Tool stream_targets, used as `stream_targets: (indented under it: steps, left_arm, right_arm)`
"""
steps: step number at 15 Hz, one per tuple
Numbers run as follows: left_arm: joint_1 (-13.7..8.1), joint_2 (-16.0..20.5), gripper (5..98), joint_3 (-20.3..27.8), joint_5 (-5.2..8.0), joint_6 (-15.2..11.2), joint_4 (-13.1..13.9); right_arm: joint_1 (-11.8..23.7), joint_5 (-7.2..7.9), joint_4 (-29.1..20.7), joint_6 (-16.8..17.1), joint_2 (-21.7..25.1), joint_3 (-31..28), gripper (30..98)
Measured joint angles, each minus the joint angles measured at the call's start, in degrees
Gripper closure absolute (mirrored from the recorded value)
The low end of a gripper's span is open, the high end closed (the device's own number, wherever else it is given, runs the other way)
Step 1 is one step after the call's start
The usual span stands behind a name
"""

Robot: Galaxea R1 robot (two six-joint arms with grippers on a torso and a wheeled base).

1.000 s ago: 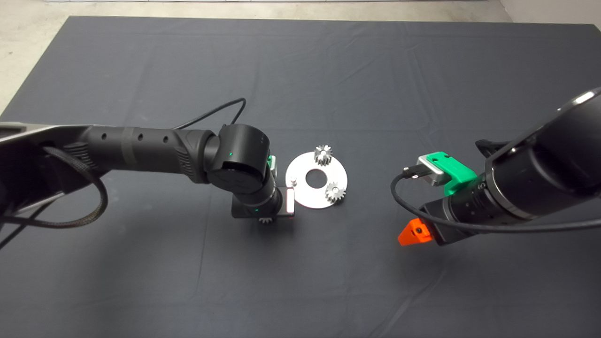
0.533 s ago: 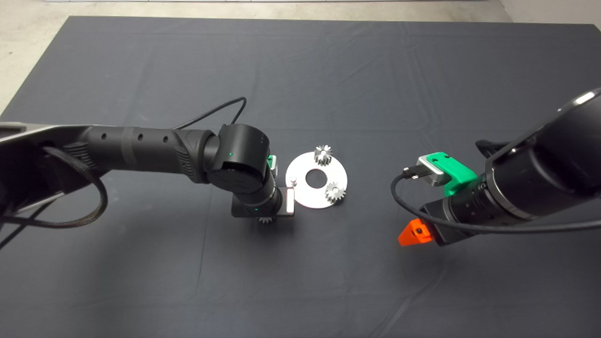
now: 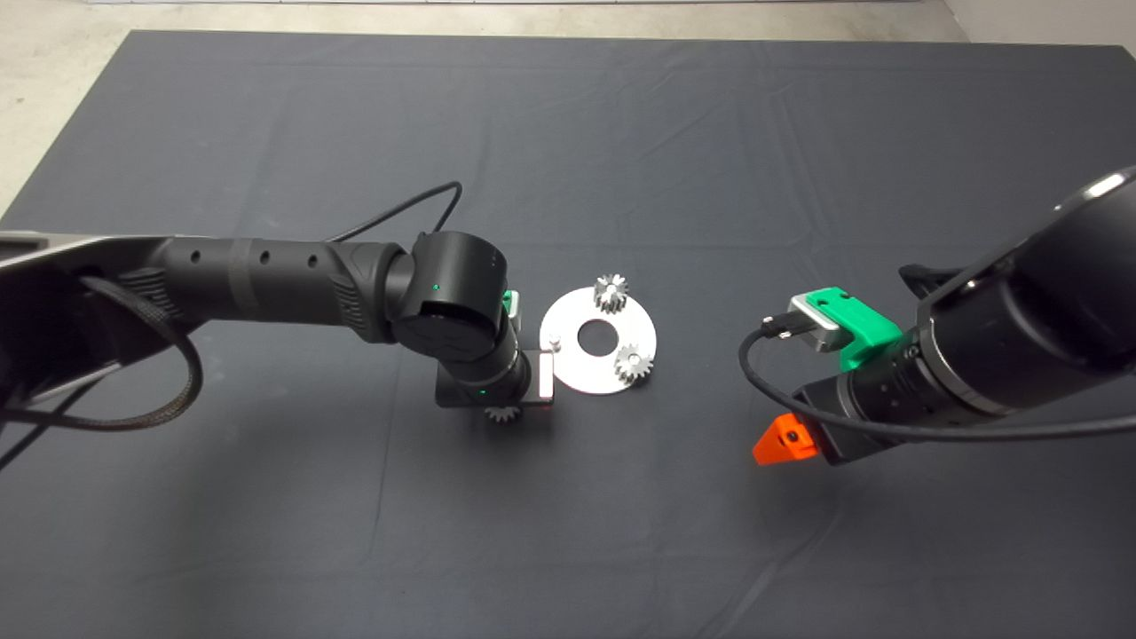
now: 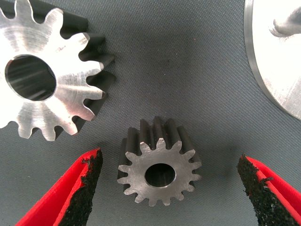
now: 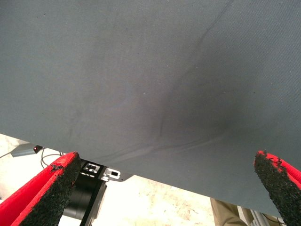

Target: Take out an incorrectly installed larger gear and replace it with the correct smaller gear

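Note:
My left gripper (image 4: 169, 159) hangs open just above the mat, its red fingers on either side of the smaller gear (image 4: 160, 172), which lies flat and untouched. The larger gear (image 4: 40, 77) lies flat on the mat a little beyond it, clear of the fingers. In the head view the left gripper (image 3: 494, 399) sits beside the round silver plate (image 3: 586, 377), and the smaller gear (image 3: 503, 413) peeks out from under it. The plate carries two gears (image 3: 611, 291) (image 3: 634, 362) and a bare peg (image 3: 554, 342). The larger gear is hidden under the arm there. My right gripper (image 5: 167, 160) waits open over bare mat.
The plate's rim (image 4: 277, 61) and the peg (image 4: 287, 23) lie close to the left gripper. The right arm (image 3: 976, 355) hovers to the right of the plate. The right wrist view shows the mat's edge (image 5: 141, 176) with pale floor beyond it.
The left gripper has edged slightly to the left, so a little more of the gear under it shows. The right arm has not moved.

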State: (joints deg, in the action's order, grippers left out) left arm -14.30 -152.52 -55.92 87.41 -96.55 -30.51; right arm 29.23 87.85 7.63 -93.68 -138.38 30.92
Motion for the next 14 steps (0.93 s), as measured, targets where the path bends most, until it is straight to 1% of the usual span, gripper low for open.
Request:
stream_targets:
  steps: [4,9,10,11,12,14]
  left_arm:
    - [0.0,0.15,30.2,0.0,0.0,0.07,0.0]
    - [0.0,0.15,32.3,-0.06,0.0,0.68,0.0]
    - [0.0,0.16,33.4,-0.1,0.0,0.9,0.0]
    - [0.0,0.15,36.4,-0.11,0.0,0.93,-0.01]
    - [0.0,0.15,36.9,-0.11,0.0,0.93,0.0]
    - [0.0,0.15,42.1,-0.12,0.0,1.05,-0.02]
  right_arm:
    - [0.0,0.0,0.02,0.0,0.0,0.0,30.8]
    - [0.0,0.0,0.0,0.0,0.0,0.0,30.8]
    - [0.0,0.0,0.0,0.0,0.0,0.0,30.8]
    - [0.0,0.0,0.0,0.0,0.0,0.0,30.8]
    - [0.0,0.0,0.0,0.0,0.0,0.0,30.8]
    - [0.0,0.0,0.0,0.0,0.0,0.0,30.8]
